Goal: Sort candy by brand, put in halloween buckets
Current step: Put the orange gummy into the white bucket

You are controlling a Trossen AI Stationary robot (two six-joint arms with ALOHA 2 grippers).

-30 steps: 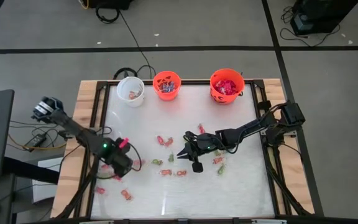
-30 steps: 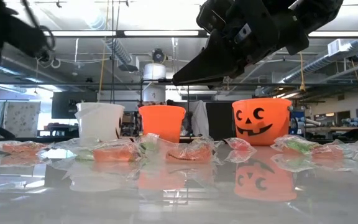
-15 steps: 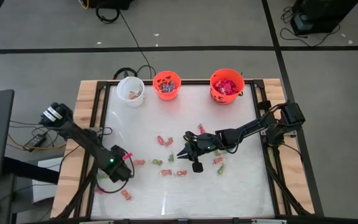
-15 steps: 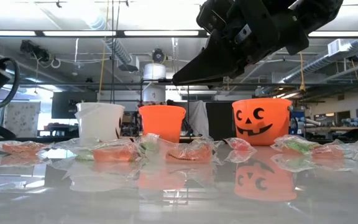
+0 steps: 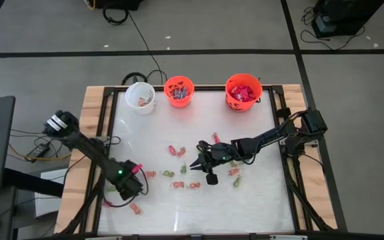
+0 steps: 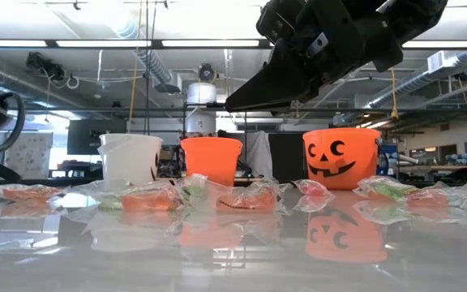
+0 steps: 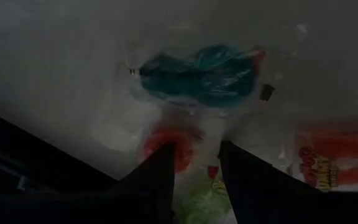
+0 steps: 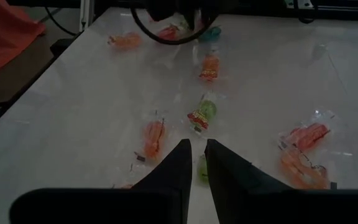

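Observation:
Candy lies scattered on the white table [image 5: 259,200]: red and orange packets [image 5: 177,151] and small green pieces [image 5: 169,174]. At the far edge stand the white bucket [image 5: 140,97], the small orange bucket [image 5: 179,91] and the larger orange bucket [image 5: 243,91], each with candy inside. My left gripper [image 5: 131,189] is open, pointing down at the near left. Its fingers straddle a clear-wrapped red and green piece [image 7: 199,186], close to a blue piece [image 7: 197,78]. My right gripper [image 5: 193,164] hovers over the table's middle, its fingers a narrow gap apart and empty. My left gripper comes from above with one fingertip [image 7: 163,165] on each side of the clear-wrapped red and green piece, which lies flat on the table. Whether the fingertips touch its wrapper I cannot tell.
An orange packet [image 7: 334,165] lies just beside my left gripper's fingers, and another piece [image 5: 136,209] sits nearer the front edge. Wooden rails [image 5: 89,133] and cables run along the table's sides. The near right part of the table shows bare surface.
My left gripper has come down toward the table and shifted toward the near edge, tipping more steeply downward, until it stands over the candy at the near left.

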